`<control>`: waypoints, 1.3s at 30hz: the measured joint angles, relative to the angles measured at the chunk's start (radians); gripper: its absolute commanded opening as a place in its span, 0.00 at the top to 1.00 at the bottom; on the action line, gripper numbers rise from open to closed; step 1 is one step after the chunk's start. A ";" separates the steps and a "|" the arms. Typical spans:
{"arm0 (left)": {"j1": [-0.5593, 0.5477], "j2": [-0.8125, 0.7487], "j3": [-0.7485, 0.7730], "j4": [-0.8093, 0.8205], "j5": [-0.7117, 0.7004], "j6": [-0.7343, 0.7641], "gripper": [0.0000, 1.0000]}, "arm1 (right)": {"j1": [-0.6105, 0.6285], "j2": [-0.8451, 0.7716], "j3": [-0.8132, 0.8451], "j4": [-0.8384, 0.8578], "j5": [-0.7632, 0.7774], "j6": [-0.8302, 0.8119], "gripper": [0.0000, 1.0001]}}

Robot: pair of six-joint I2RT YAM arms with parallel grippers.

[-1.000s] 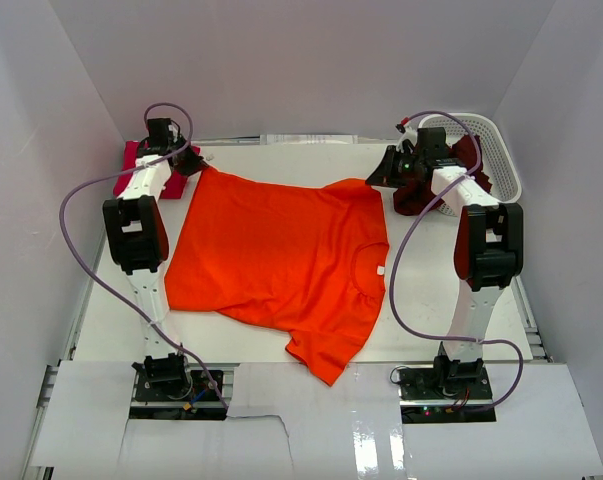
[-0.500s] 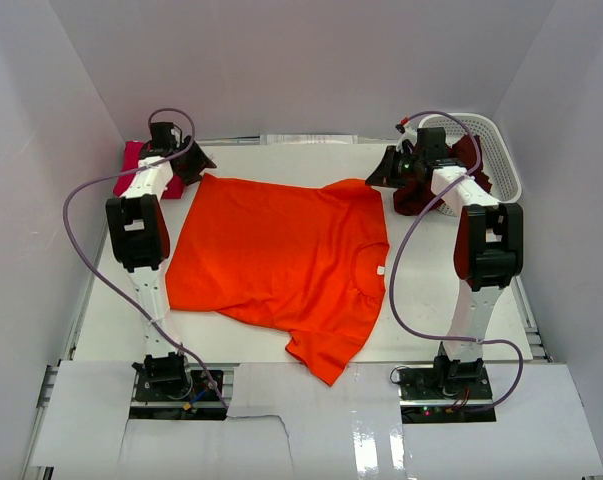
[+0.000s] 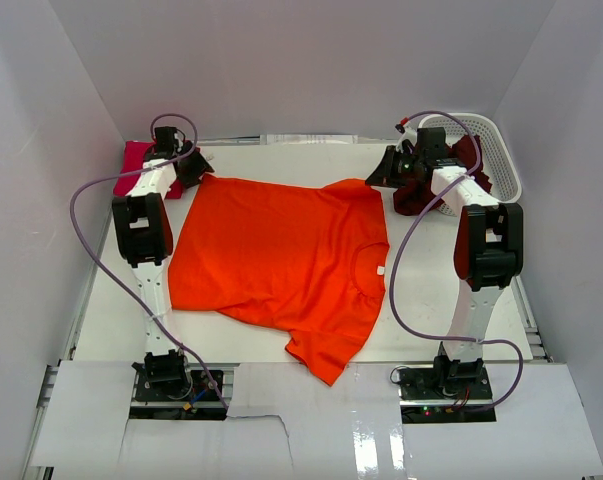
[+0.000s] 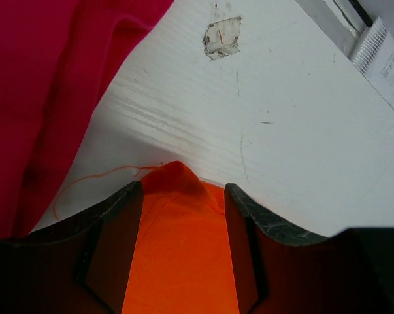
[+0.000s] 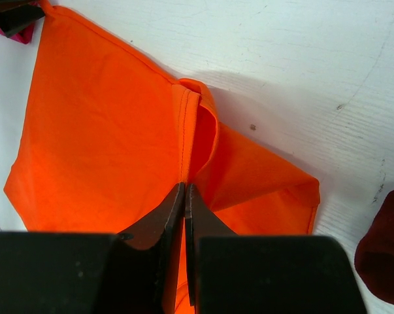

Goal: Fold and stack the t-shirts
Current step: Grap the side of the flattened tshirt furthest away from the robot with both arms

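Table (image 3: 111, 320), top view: the orange shirt (image 3: 281, 255) lay spread flat over the middle, its neck toward the right side and one sleeve reaching to the near edge. No fold was made in it.
Pink shirt (image 3: 133, 160), top view: it sat as a small bundle in the far left corner, just behind the left arm. I could not tell how neatly it was folded.
Maroon shirt (image 3: 413, 198), top view: it hung crumpled over the wall of the white basket (image 3: 501, 150) at the far right, not folded.
Left gripper (image 3: 193, 165), top view: it was at the far left corner of the orange shirt.
Right gripper (image 3: 381, 172), top view: it was at the far right corner of the same shirt.
Left wrist view: the jaws stood apart but were closing. The corner of the orange shirt (image 4: 183, 255) lay on the table between them, held by nothing. The pink shirt (image 4: 46, 85) was just beside, at the left.
Right wrist view: the jaws were clenched on a raised fold at the edge of the orange shirt (image 5: 98, 131). A bit of the maroon shirt (image 5: 386, 248) showed at the right.
Progress: early, in my judgement. One shirt seemed put aside, the orange one was only laid out, and the maroon one waited. The folding and the stacking remained.
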 measured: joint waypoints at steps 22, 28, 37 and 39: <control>-0.003 0.035 0.008 0.048 -0.003 0.079 1.00 | 0.000 0.000 0.000 0.000 -0.003 0.001 0.92; -0.004 0.026 -0.021 0.079 0.018 0.085 1.00 | 0.000 0.000 0.000 0.000 -0.003 0.001 0.92; -0.005 -0.015 -0.074 0.070 0.024 0.083 1.00 | 0.010 -0.025 -0.042 -0.002 -0.003 -0.002 0.92; -0.005 -0.019 -0.077 0.069 0.023 0.080 1.00 | 0.010 -0.041 -0.058 -0.006 -0.002 -0.007 0.92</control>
